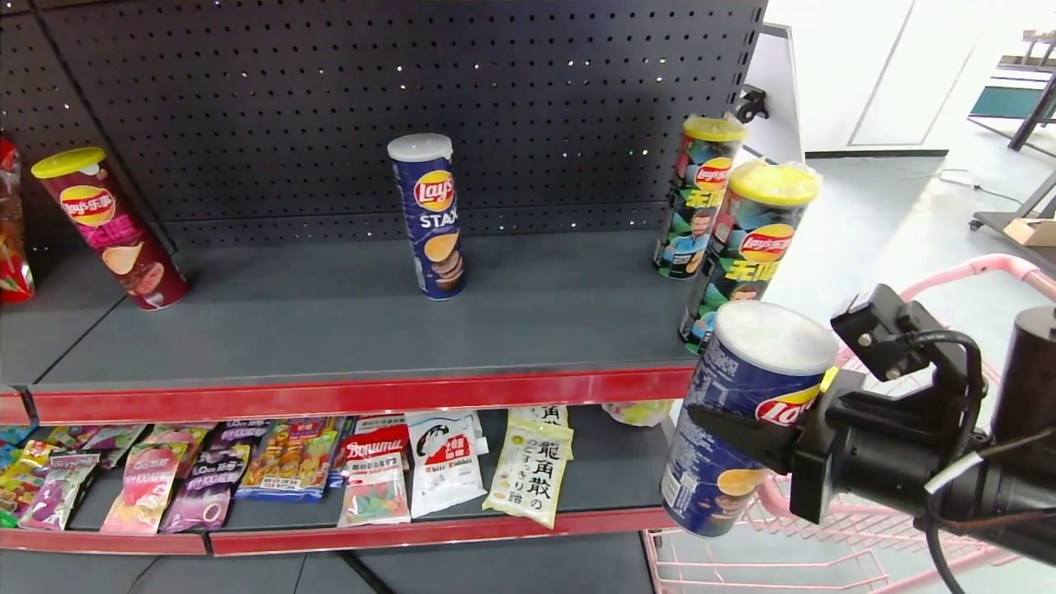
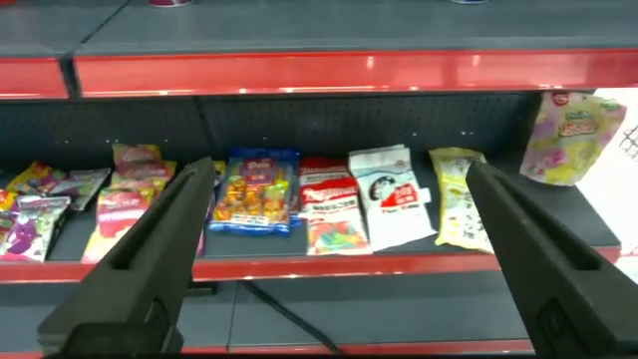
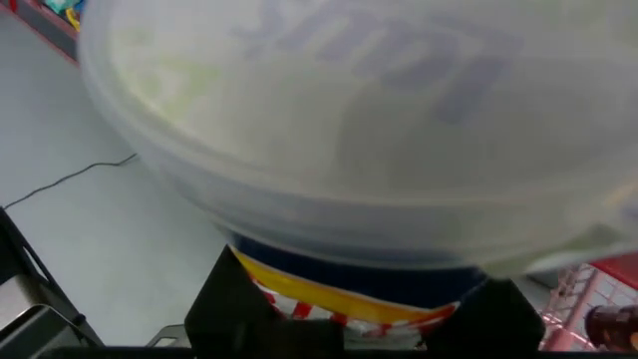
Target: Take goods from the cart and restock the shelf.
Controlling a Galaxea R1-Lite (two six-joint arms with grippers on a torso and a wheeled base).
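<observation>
I hold the dark blue cylindrical chip can with the white plastic lid (image 1: 742, 363) in the right gripper (image 1: 747, 433). The fingers are pinched across its mid-body. The can hangs nearly upright, tilted slightly, above the pink wire cart (image 1: 825, 528) and just off the right end of the dark grey metal shelf with the red front lip (image 1: 363, 394).

A mid-body grip leaves the base free, so I judge the can can be set down flat. In the right wrist view the lid (image 3: 349, 120) sits close under the camera, which fits that grip.

The can's base is below the red lip. I judge it needs lifting before it goes inward.

On the top board a matching blue can (image 1: 433, 219) stands alone near the middle, with open board on both sides. Two yellow-lidded cans (image 1: 697, 198) crowd the right end, nearest the held can, and could be knocked.

The left gripper (image 2: 329, 259) has its fingers spread and holds nothing. It faces the lower shelf of flat snack packets (image 2: 329, 199), away from the right arm's work.
</observation>
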